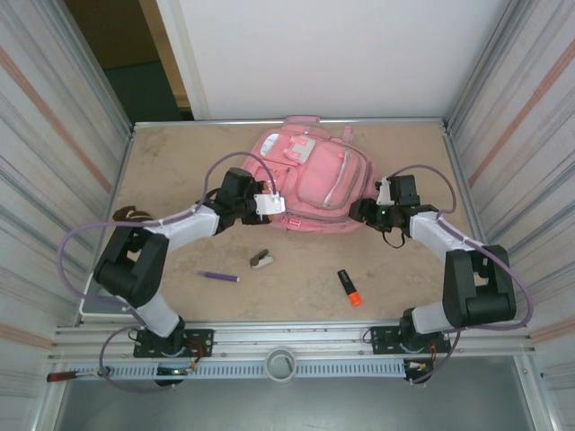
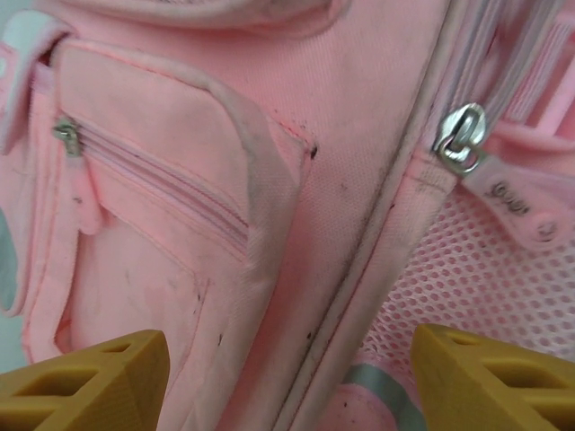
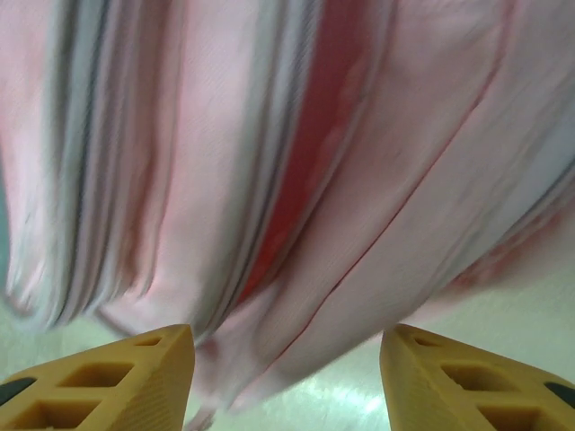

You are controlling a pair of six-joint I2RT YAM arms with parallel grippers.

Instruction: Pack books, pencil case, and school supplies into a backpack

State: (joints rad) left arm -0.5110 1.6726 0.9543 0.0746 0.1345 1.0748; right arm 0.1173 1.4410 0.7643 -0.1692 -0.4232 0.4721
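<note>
Pink fabric backpack (image 1: 310,184): left tool (image 2: 287,359) and right tool (image 3: 287,355) both gape open, close to it. Likely best: left pinches silver zip pull (image 2: 460,139) squarely, right braces fabric.

My right wrist view smears the backpack (image 3: 296,180) into blurred pink folds. The bottom edge cuts off my left fingers (image 2: 99,382). From above, the dark lump (image 1: 128,214) far left is too small to make out

Arms (image 1: 184,223) black joints, white links; purple cables (image 1: 238,155); yellow hollow-celled fingers (image 2: 90,377).
</note>
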